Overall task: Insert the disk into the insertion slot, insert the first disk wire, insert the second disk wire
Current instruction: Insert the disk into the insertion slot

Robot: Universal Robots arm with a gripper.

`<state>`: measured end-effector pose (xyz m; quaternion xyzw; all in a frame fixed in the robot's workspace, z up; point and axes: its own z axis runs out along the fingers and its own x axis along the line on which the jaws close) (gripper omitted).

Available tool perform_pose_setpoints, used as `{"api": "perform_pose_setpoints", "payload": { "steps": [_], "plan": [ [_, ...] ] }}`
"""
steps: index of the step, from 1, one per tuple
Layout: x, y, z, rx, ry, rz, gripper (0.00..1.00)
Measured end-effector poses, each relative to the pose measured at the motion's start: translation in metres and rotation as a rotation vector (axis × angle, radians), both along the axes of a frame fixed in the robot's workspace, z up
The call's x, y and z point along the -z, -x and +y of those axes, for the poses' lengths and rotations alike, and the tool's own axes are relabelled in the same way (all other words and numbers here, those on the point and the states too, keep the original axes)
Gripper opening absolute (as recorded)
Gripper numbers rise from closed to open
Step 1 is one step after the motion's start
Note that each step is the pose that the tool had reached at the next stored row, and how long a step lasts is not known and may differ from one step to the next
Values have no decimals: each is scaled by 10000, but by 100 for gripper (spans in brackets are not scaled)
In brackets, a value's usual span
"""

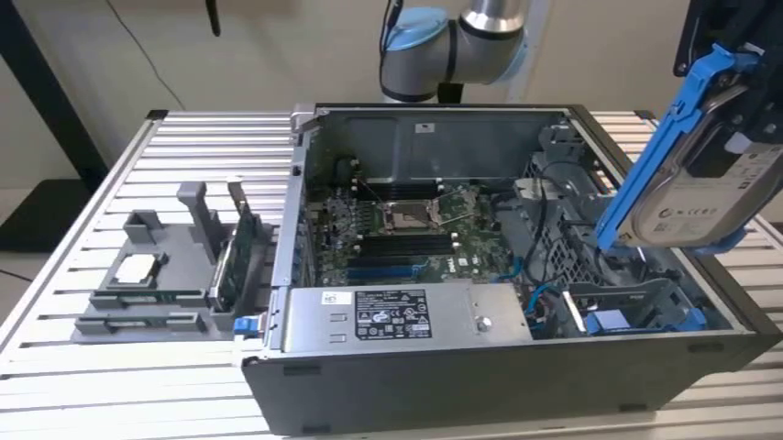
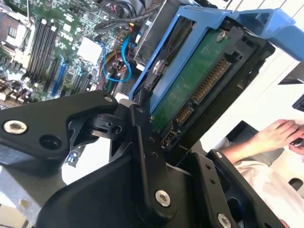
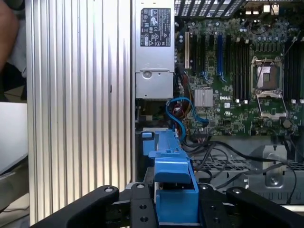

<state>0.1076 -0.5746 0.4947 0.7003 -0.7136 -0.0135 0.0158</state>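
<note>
The disk hangs in the air above the computer case, over the end of the case that is at the exterior view's right. It stands steeply tilted, one narrow end pointing down toward the inside of the case, and appears clear of the case walls. The gripper is clamped on it: in both wrist views the black fingers press against the two sides of the blue frame, with the green circuit board and its row of connector pins in sight only in the second.

The insertion slot, a dark grey metal bay low inside the case, sits below the disk and well apart from it, so nothing is seated yet. A blue cable loops inside the case near that bay; whether its ends are plugged in cannot be told.

The disk likely feels heavy for its bulk and fully stiff, yet it is fragile: a knock against the case edge could harm it. The bare board and pins should not take pressure. The plastic frame is the right place to hold, on its long side rails, though smooth plastic may slip or flex under a tilted load.
</note>
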Motion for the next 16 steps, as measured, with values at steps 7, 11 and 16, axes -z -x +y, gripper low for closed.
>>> {"api": "perform_pose_setpoints", "payload": {
  "steps": [7,11,16],
  "plan": [
    [55,-5,-2,-1,-2,2,33],
    [67,-5,-2,-1,-5,1,33],
    [130,-6,-2,-1,-1,2,33]
  ]
}}
